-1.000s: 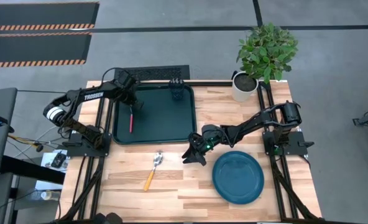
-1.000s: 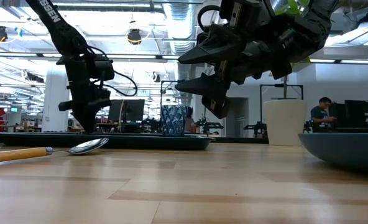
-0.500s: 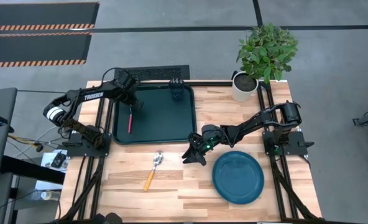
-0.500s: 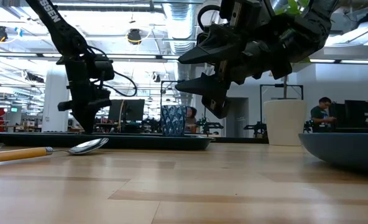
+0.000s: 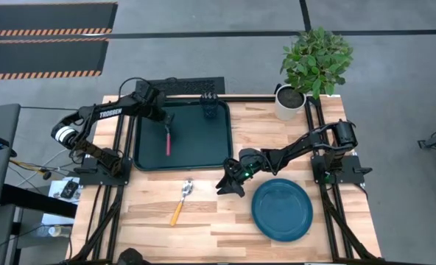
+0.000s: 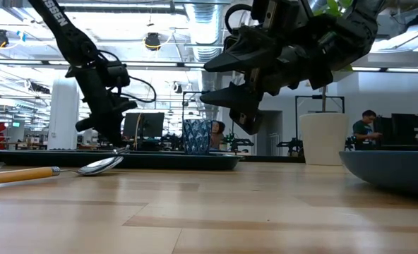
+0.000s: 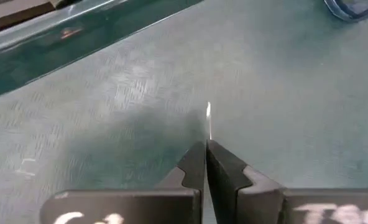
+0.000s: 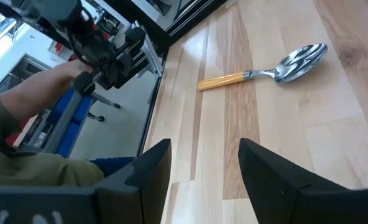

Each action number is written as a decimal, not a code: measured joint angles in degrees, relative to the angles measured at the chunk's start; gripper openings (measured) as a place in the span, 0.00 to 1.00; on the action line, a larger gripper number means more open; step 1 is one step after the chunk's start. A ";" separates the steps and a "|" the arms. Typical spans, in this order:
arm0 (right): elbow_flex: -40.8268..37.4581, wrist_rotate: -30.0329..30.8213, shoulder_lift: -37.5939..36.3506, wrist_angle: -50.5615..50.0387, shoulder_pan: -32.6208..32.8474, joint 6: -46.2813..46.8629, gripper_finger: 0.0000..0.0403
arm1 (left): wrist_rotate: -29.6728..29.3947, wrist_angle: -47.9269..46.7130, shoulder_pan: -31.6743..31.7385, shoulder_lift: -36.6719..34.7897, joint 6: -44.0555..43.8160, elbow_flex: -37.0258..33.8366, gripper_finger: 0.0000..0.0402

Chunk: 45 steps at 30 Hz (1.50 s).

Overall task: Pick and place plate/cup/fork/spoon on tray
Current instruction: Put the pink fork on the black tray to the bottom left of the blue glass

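Now left hand (image 5: 166, 121) clamped on fork (image 5: 168, 140), over tray (image 5: 203, 151)

Even, bright overhead lighting casts soft shadows; the left wrist view is blurred, with glare on the tray (image 7: 78, 43).

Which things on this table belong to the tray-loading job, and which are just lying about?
Job:
tray
fork, over the tray in the left pincer
cup, on the tray
spoon, on the table
plate, on the table

Lying about:
potted plant, at the table's back corner
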 joint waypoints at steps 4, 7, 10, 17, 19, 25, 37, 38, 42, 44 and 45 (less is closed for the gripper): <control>0.00 0.00 0.00 -0.14 0.29 -0.21 0.53 | 0.13 0.16 0.88 -0.01 -0.08 -0.69 0.00; 0.00 0.00 0.00 -0.14 0.32 -0.27 0.53 | -0.16 0.89 1.38 0.00 -0.10 -2.52 0.00; 0.00 0.00 0.00 -0.14 0.32 -0.25 0.53 | -0.59 2.93 1.28 -0.88 -3.03 -2.53 0.00; 0.00 0.00 0.00 -0.14 0.63 -0.25 0.53 | 0.61 5.70 -0.27 -4.85 -3.14 -1.80 0.12; 0.00 0.00 0.00 -0.16 0.61 -0.27 0.53 | -1.32 5.64 -1.29 -5.20 -2.67 -1.47 0.20; 0.00 0.02 0.00 -0.14 0.59 -0.38 0.53 | -9.51 6.55 -5.97 -3.54 -3.08 -1.35 0.47; 0.00 0.02 0.00 -0.24 0.57 -0.36 0.53 | -15.12 4.55 -11.00 2.71 -5.43 -1.35 0.44; 0.00 0.02 0.00 -0.24 0.57 -0.36 0.53 | -15.26 4.48 -11.21 3.42 -5.50 -1.35 0.43; 0.00 0.00 0.00 -0.24 0.57 -0.36 0.53 | -16.14 4.42 -11.25 5.32 -6.93 -1.36 0.35; 0.00 0.00 0.00 -0.27 0.57 -0.25 0.53 | -16.20 4.31 -11.21 5.62 -7.23 -1.37 0.29; 0.00 0.01 0.00 -0.33 0.57 -0.23 0.53 | -16.18 4.26 -11.23 5.62 -7.23 -1.37 0.25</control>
